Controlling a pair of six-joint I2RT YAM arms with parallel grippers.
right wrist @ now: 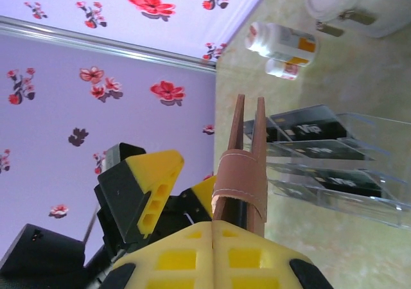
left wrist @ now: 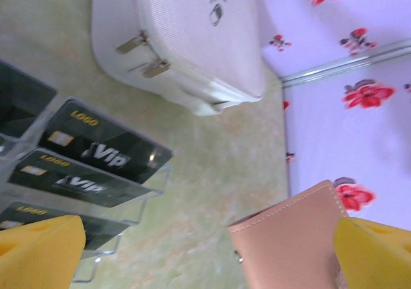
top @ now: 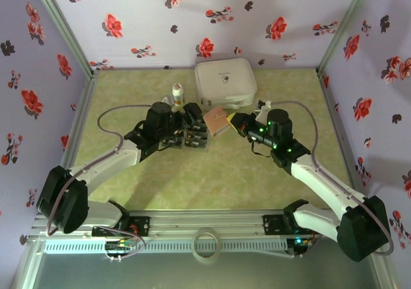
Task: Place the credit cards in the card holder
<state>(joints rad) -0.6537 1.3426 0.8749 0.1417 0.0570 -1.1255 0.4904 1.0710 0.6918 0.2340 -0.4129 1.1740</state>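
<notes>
R hand (right wrist: 215,228) clamped on folded card holder (right wrist: 241,173) mid-frame in top view, L hand (left wrist: 205,253) open beside it, VIP cards (left wrist: 106,151) in clear rack (right wrist: 379,205) just left: risk = R grip pinches pockets shut, holder slips if L tugs flap.

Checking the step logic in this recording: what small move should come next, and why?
Probably move the open left pincer toward the card holder and close it on the edge of the holder. The right pincer clamps the card holder with its open end pointing away from the fingers. The cards sit in the rack, and no card is held yet.
</notes>
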